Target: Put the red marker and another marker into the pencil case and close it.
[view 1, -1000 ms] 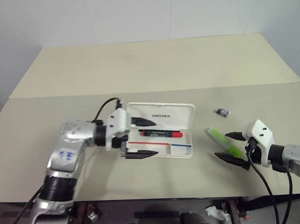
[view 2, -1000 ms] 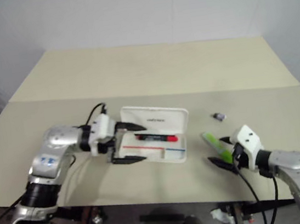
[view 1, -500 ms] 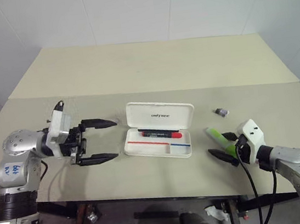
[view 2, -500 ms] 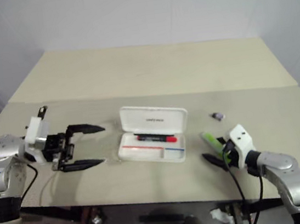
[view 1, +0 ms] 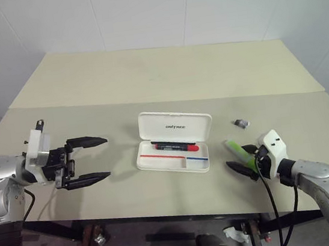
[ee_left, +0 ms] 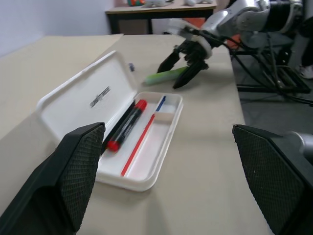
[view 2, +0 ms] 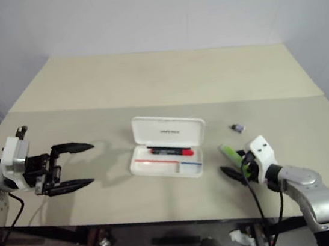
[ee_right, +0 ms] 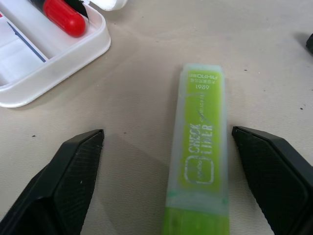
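Now the green marker (ee_right: 201, 152) lies between the open, empty right jaws (view 1: 244, 158) — long axis toward 11 o'clock; left jaws (view 1: 90, 160) open, empty, well apart.

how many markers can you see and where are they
2. The red marker lies inside the open pencil case. The green marker lies on the table beside the case, between the open fingers of the right gripper.

The pencil case (view 1: 176, 139) was white with red and blue stripes inside. The red marker (view 1: 175, 145) was black-barrelled with red ends, the other marker (ee_right: 200, 156) light green.
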`<move>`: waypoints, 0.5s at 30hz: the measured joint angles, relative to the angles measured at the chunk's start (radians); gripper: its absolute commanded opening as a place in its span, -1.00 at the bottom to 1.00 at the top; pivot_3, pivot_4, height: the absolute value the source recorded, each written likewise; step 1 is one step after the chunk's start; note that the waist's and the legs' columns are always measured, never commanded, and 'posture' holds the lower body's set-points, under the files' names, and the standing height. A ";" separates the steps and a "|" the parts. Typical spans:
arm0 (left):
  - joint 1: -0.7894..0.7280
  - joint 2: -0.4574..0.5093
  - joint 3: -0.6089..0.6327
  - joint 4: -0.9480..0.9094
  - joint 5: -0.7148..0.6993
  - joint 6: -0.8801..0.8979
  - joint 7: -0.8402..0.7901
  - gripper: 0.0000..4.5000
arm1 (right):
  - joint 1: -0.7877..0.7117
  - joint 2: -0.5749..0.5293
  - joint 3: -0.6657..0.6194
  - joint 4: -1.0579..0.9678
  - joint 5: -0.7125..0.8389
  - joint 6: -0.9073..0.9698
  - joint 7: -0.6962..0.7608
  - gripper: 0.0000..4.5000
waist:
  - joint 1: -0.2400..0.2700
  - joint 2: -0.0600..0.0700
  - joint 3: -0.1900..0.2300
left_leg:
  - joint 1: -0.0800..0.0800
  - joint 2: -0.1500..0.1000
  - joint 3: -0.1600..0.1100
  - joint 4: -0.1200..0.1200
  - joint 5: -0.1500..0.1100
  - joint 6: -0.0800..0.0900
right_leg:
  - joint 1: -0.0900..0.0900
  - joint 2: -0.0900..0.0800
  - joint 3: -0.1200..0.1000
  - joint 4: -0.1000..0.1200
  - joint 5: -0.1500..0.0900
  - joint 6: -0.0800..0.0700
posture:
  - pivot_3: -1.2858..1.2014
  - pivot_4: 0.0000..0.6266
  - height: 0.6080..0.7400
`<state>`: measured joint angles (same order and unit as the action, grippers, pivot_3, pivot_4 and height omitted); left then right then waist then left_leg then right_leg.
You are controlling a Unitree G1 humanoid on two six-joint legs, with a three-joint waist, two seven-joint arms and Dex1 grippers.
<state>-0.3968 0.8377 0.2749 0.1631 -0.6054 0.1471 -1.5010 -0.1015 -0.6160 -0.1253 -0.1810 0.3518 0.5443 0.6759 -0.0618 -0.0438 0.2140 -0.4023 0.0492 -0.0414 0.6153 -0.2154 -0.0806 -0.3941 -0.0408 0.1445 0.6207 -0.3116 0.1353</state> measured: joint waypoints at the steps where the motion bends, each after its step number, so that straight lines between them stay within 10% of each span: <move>1: 0.000 0.002 0.001 0.012 0.000 -0.004 0.000 1.00 | -0.003 0.000 -0.001 0.002 0.000 0.004 -0.010 0.44 | 0.000 0.000 0.000 | 0.000 0.000 0.000 0.000 0.000 0.000 | 0.000 0.000 0.000 0.000 0.000 0.000 | 0.03 -0.52 1.00; 7: -0.026 0.002 0.002 0.086 -0.014 -0.032 -0.001 1.00 | -0.019 0.000 0.000 0.013 0.000 0.019 -0.033 -0.46 | 0.000 -0.002 -0.001 | 0.000 0.000 0.000 -0.002 0.000 0.000 | 0.000 0.000 0.000 -0.001 0.000 0.000 | 0.03 -0.52 1.00; 15: -0.069 0.001 -0.012 0.100 -0.015 -0.065 -0.001 1.00 | -0.054 0.017 0.002 0.050 -0.013 -0.007 -0.039 -0.50 | -0.004 -0.003 -0.002 | 0.000 0.000 0.002 -0.002 0.000 0.000 | -0.001 0.000 0.001 -0.001 0.001 -0.001 | 0.03 -0.52 1.00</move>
<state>-0.4653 0.8389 0.2630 0.2629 -0.6205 0.0820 -1.5017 -0.1554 -0.5988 -0.1234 -0.1312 0.3386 0.5376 0.6372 -0.0662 -0.0465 0.2124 -0.4024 0.0496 -0.0397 0.6136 -0.2154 -0.0805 -0.3947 -0.0408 0.1452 0.6194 -0.3106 0.1347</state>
